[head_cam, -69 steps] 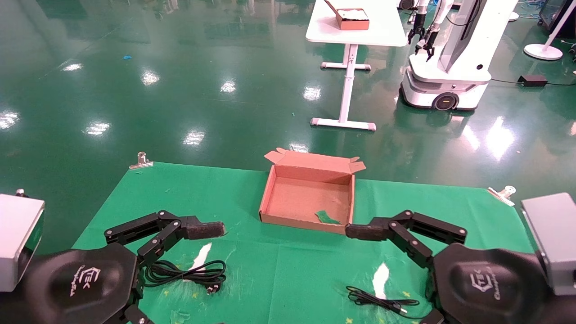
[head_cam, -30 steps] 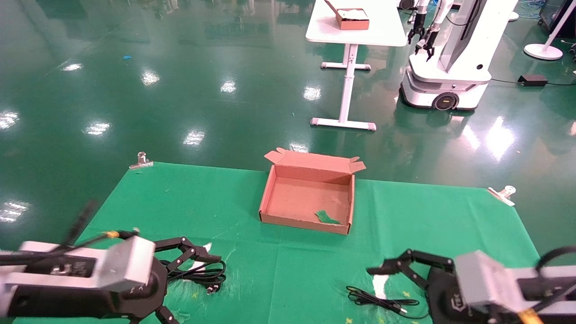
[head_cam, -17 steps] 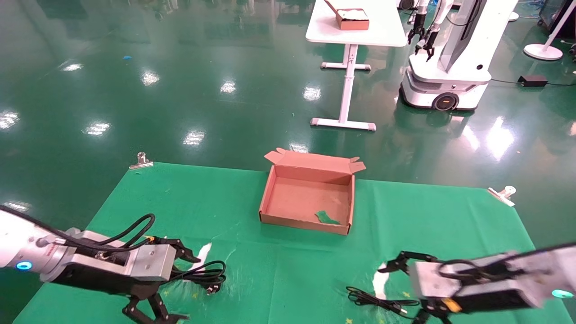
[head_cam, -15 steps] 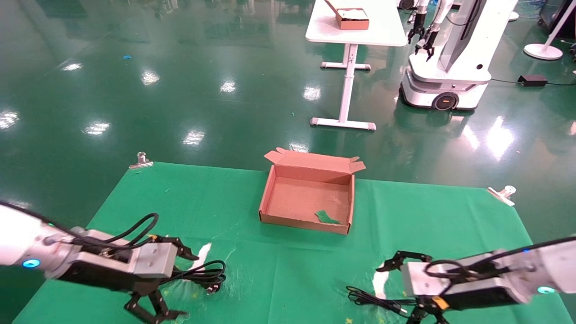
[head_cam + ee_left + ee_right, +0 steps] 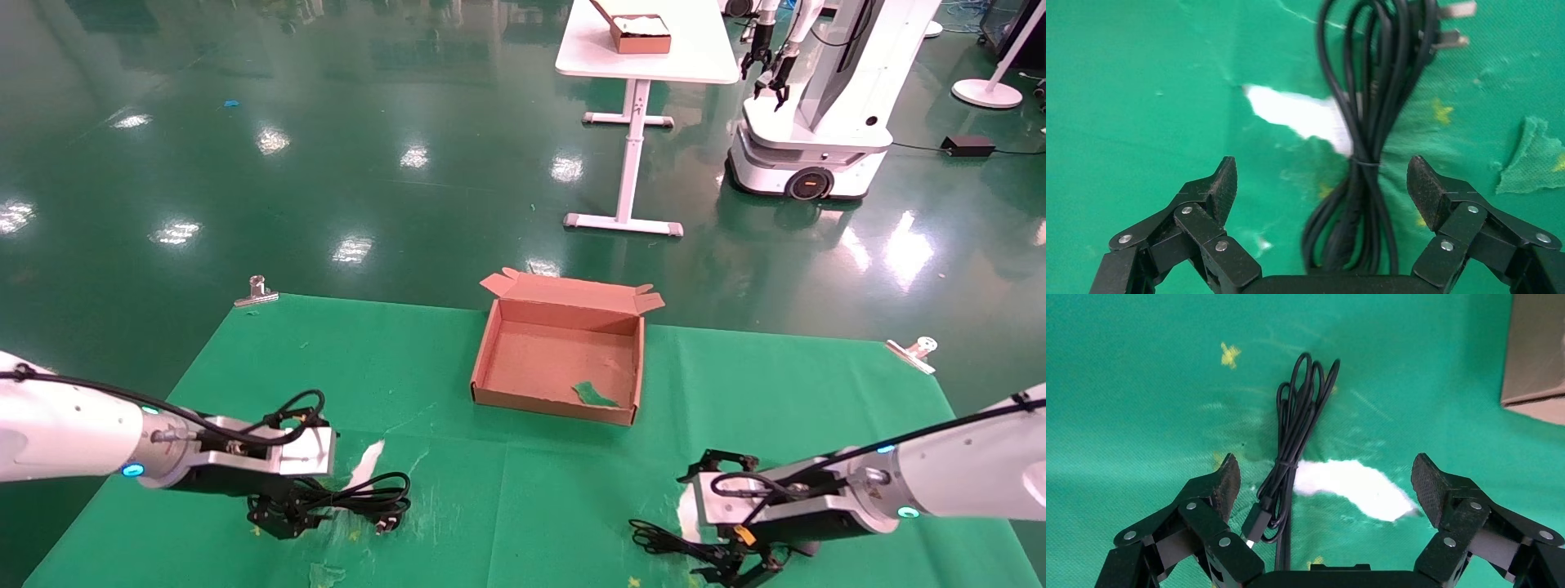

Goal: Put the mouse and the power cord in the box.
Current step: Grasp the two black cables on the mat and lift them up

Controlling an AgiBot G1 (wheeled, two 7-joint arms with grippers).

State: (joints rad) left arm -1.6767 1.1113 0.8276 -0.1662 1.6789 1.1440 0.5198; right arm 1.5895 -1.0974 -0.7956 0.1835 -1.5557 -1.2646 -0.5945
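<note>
1. The left gripper, earlier raised close to the head camera with its fingers apart, is now low over the tabletop, jaws spread wide on either side of the bundled power cord.
2. The right gripper, likewise earlier raised and open, now sits low with its fingers apart around a thin black cable bundle.
3. Both arms now reach in from the sides.
</note>
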